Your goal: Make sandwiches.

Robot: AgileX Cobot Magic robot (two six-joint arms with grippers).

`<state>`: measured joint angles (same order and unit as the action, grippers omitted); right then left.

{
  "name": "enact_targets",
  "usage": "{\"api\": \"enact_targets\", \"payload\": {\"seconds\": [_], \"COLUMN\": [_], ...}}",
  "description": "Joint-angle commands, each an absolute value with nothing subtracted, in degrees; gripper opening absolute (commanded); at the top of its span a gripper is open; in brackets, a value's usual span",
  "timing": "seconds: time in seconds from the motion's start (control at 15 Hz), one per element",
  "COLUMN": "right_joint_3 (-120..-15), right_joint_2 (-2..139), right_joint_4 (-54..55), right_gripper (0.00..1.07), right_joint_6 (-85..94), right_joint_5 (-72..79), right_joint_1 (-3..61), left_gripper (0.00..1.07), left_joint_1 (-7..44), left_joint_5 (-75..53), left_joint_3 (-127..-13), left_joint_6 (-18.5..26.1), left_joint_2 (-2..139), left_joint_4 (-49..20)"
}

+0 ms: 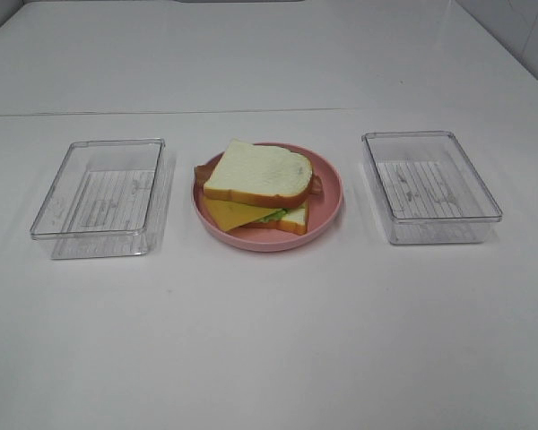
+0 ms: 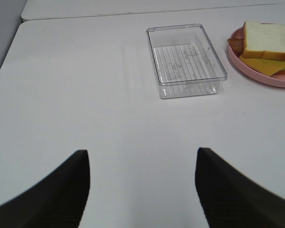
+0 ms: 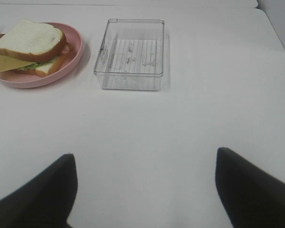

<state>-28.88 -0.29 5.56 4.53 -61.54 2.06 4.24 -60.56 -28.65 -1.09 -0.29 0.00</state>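
1. Since the sandwich (image 1: pixel 263 185) sits fully stacked on the pink plate (image 1: pixel 330 208), midway between the two clear trays, neither arm looks clearly nearer; neither appears in the high view.
2. Ahead of the left gripper (image 2: pixel 142 190), the stack lies beside the left tray (image 2: pixel 185 59) and off to the right.
3. Ahead of the right gripper (image 3: pixel 145 190), it lies off to the left, beside the right tray (image 3: pixel 131 53).
4. Both sets of jaws stand spread wide, holding nothing, well apart from the food.
5. Top slice's long axis runs roughly tray to tray.
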Motion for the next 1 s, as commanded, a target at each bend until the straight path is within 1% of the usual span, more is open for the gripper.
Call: {"api": "enact_targets", "payload": {"seconds": [0.07, 1.0], "right_joint_3": [-28.8, -28.8], "right_joint_2": [-0.8, -0.8], "right_joint_4": [5.4, 5.4], "right_gripper": [0.76, 0.76], "right_joint_6": [4.6, 4.6], "right_joint_5": [-60.8, -60.8], "right_joint_1": [1.7, 1.7], "left_gripper": [0.62, 0.62], "left_joint_1": [4.0, 4.0], "left_joint_5": [-59.9, -59.9], "left_joint_3": [-28.5, -28.5], "left_joint_6": [-1.0, -1.0], "left_joint_2": [-1.7, -1.5], "left_joint_4": [0.0, 0.0]}}
